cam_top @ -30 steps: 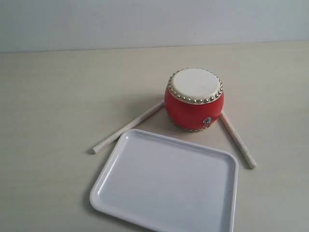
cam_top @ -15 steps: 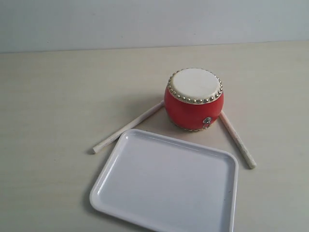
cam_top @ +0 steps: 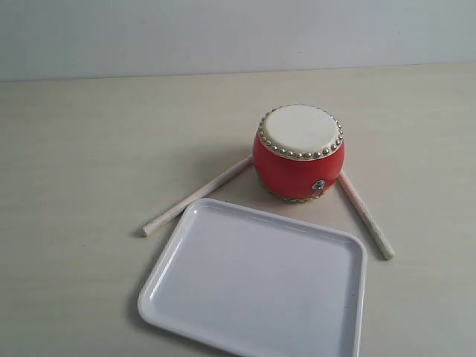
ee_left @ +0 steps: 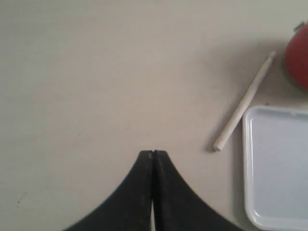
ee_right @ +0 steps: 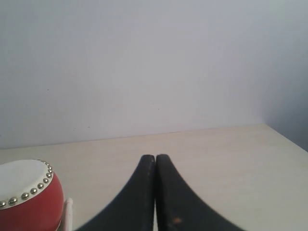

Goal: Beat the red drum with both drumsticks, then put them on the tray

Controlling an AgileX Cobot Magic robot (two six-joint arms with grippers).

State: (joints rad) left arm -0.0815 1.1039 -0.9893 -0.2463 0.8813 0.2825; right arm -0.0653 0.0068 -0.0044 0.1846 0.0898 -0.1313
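Observation:
The red drum stands upright on the table, cream skin up. One drumstick lies slanting to its left, the other drumstick to its right, both touching the drum's base. The white tray lies empty in front of them. Neither gripper shows in the exterior view. My left gripper is shut and empty, over bare table, apart from the left drumstick, the tray and the drum. My right gripper is shut and empty, with the drum and a drumstick tip off to one side.
The pale table runs back to a light grey wall. The tray's near edge runs out of the exterior view at the bottom.

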